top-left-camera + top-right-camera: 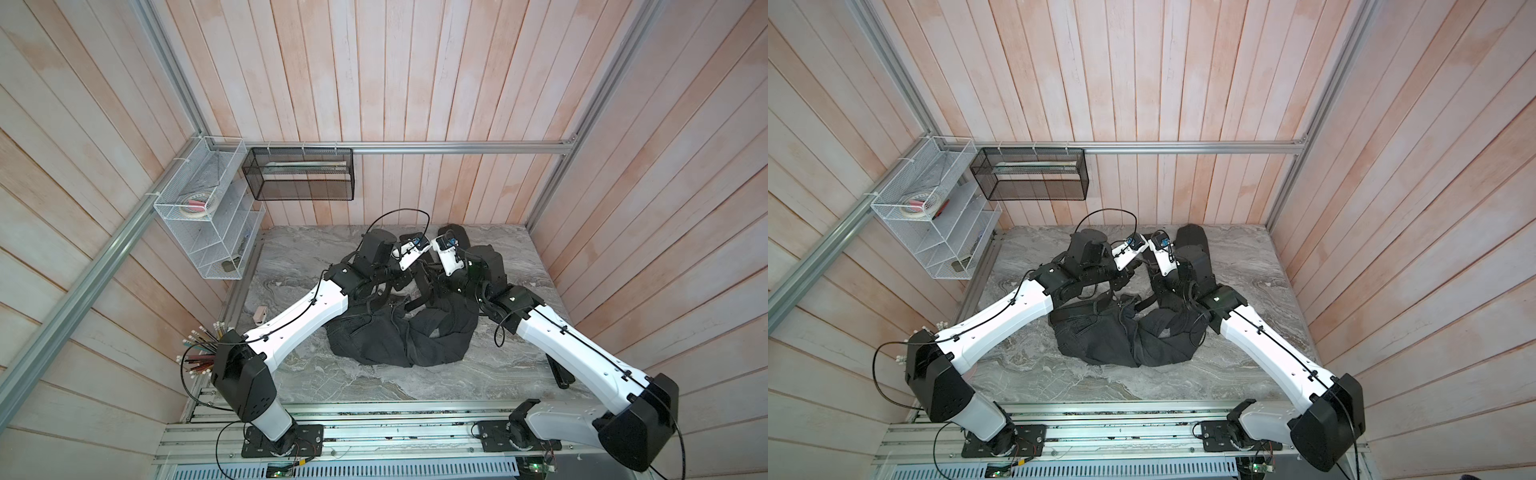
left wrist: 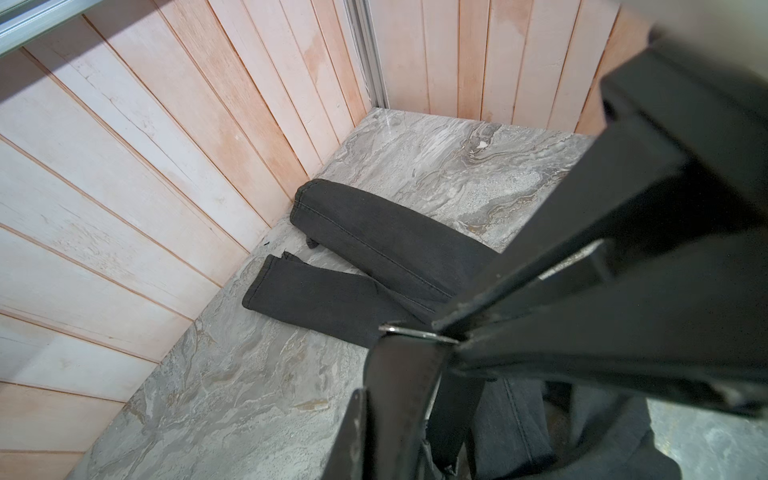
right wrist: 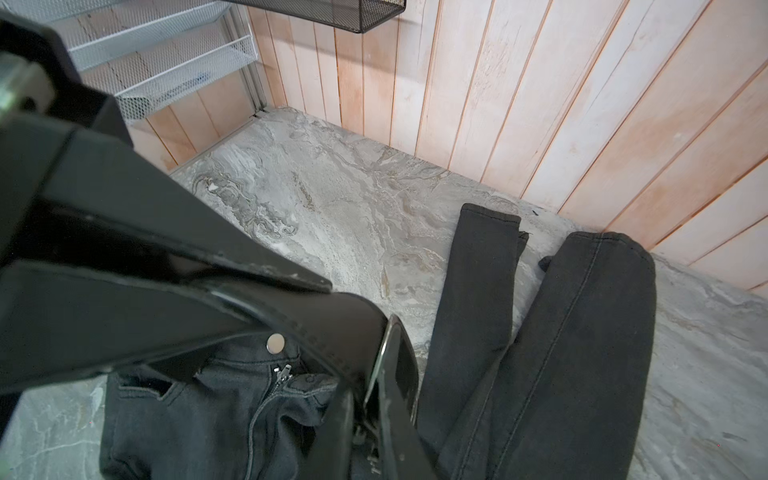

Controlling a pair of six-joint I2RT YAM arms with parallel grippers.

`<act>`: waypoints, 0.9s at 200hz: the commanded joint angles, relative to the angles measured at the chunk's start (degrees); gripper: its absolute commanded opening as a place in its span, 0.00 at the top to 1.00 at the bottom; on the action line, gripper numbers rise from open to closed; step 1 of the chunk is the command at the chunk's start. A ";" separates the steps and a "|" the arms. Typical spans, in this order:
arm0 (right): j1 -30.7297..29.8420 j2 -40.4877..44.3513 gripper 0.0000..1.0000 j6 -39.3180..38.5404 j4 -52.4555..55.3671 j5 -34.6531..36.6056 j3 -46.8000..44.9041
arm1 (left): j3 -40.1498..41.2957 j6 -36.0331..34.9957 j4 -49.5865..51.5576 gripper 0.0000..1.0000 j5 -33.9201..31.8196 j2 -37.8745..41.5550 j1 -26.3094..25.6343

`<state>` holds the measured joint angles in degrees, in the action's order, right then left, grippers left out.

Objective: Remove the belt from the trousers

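The charcoal trousers (image 1: pixel 374 336) (image 1: pixel 1100 336) lie bunched on the marble table, their legs (image 2: pixel 374 232) (image 3: pixel 561 332) stretched toward the back wall. Both grippers meet over the waist. In the left wrist view my left gripper (image 2: pixel 395 415) (image 1: pixel 399 284) is shut on the black belt (image 2: pixel 399 382) strap. The strap arcs (image 3: pixel 332 324) over the fly button to the metal buckle (image 3: pixel 384 353) (image 2: pixel 415 332). My right gripper (image 3: pixel 370 407) (image 1: pixel 427 282) is slightly open around the belt at that buckle. Both top views hide the belt under the wrists.
A white wire rack (image 1: pixel 208 220) and a black mesh basket (image 1: pixel 299 174) hang at the back left. A cup of pencils (image 1: pixel 203 349) and a small beige object (image 1: pixel 259 313) sit by the left arm. A black object (image 1: pixel 559 374) lies under the right arm.
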<state>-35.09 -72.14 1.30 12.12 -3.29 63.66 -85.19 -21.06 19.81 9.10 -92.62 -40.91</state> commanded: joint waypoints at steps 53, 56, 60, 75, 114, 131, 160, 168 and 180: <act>0.54 -0.41 0.87 1.37 -0.04 -0.47 -5.68 | -2.10 4.85 -5.62 1.00 7.26 3.46 1.06; 0.69 -0.38 0.87 1.46 -0.26 -0.55 -5.97 | -2.02 4.99 -5.72 1.00 7.51 3.56 1.17; 0.84 -0.37 0.87 1.55 -0.47 -0.64 -6.27 | -1.94 5.25 -5.90 1.00 7.85 3.73 1.38; 1.49 -0.28 0.86 1.94 -1.37 -1.00 -7.52 | -1.50 6.17 -6.89 1.00 9.17 4.41 1.98; 3.62 -0.28 0.85 3.00 -3.90 -2.05 -10.59 | 0.67 7.95 -10.09 1.00 12.37 6.46 3.23; 4.44 -0.28 0.85 3.44 -4.87 -2.57 -11.90 | 1.85 9.07 -11.72 1.00 13.80 7.44 3.92; 4.72 -0.03 0.85 3.98 -5.57 -3.34 -12.60 | 2.73 9.72 -12.44 1.00 14.62 7.80 4.50; 4.74 0.20 0.84 4.14 -5.77 -3.55 -12.62 | 2.83 9.85 -12.52 1.00 14.71 7.70 4.60; 4.72 0.56 0.83 4.30 -6.29 -3.81 -12.74 | 2.99 9.97 -12.57 1.00 14.87 7.53 4.61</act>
<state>-31.51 -71.02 4.34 0.82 -8.10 53.23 -81.23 -14.06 15.38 18.48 -89.65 -36.36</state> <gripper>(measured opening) 0.165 0.117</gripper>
